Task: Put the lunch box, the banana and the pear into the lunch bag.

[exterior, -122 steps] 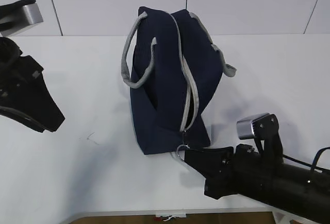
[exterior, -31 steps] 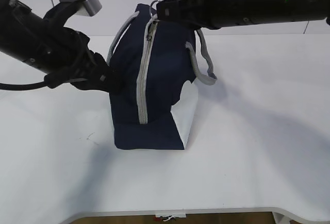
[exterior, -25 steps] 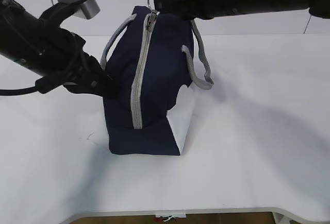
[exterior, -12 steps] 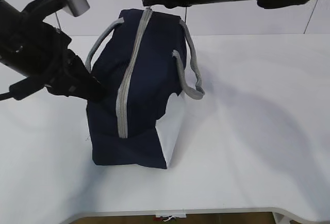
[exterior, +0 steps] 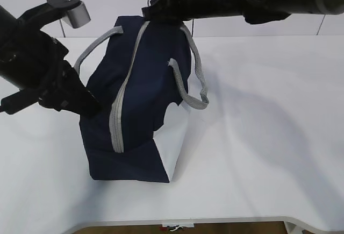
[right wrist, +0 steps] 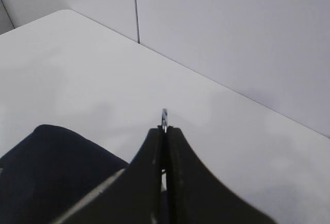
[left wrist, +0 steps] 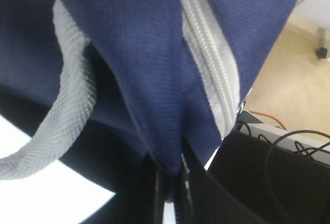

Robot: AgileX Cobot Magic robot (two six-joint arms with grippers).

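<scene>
Lunch bag [exterior: 145, 94]: navy, zipped | left end effector [left wrist: 172, 193] grips fabric | right end effector [right wrist: 165, 126] grips zipper pull

Robot lab or test cell, not a home. Wide plain white tabletop [exterior: 269, 153] with a rounded front edge fills most of the exterior view. Behind it, across the upper frame, pale grey-white wall panels [exterior: 247, 27] split by thin dark vertical seams. Two black jointed robot arms enter from upper left and upper right, each with a small silver camera block [exterior: 72, 11] mounted on it. Lower right of the left wrist view: light wood-tone floor [left wrist: 289, 74], loose black cables [left wrist: 294, 144] and an orange cable beside them.
</scene>
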